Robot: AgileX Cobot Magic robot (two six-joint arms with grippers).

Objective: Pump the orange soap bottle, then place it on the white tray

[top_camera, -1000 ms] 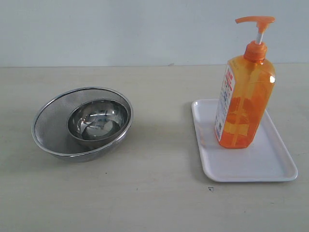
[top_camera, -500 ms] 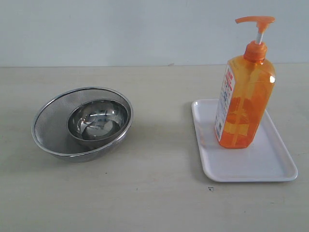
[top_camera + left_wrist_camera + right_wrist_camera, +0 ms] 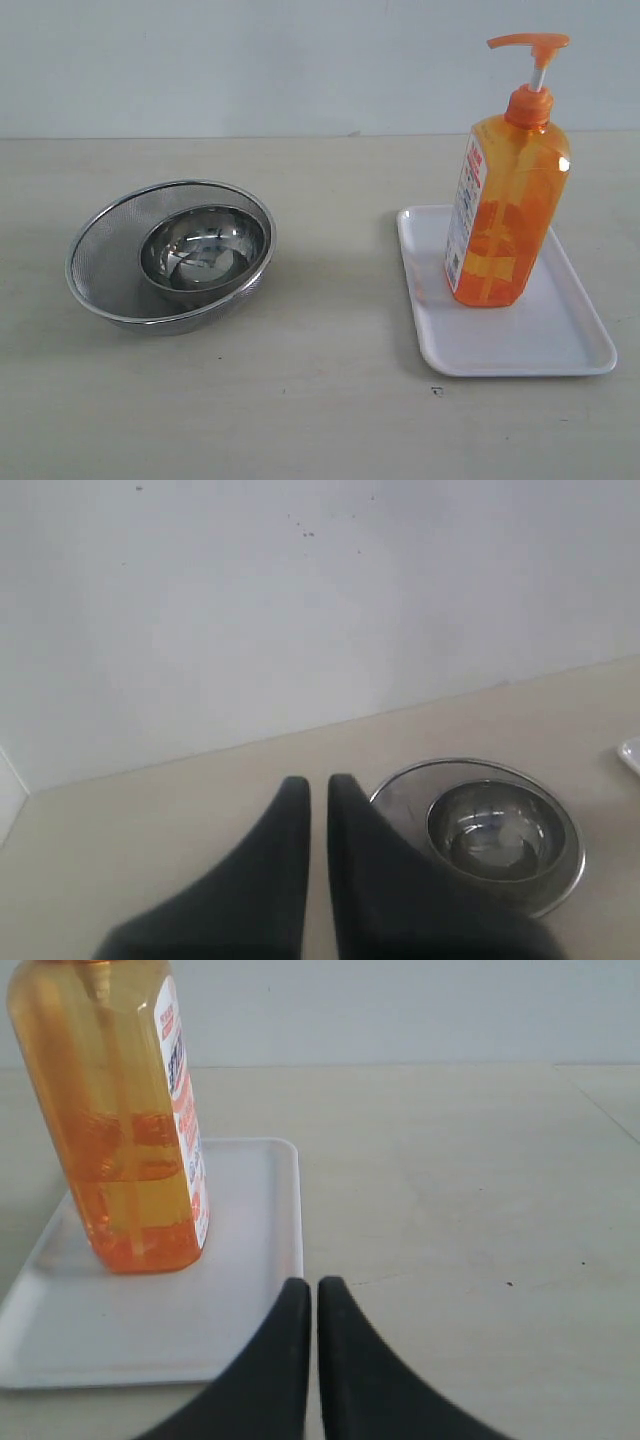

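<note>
Both grippers are idling with nothing in their grasp: the right gripper is pressing its fingers together well above the bench, short of the white tray, and the left gripper is keeping its fingers all but touching, high above the bench, well away from the mesh strainer holding a steel bowl. The orange soap bottle is standing upright on the tray's far half. Open bench is lying between strainer and tray. Both grippers are pointing toward the bench's far edge.
</note>
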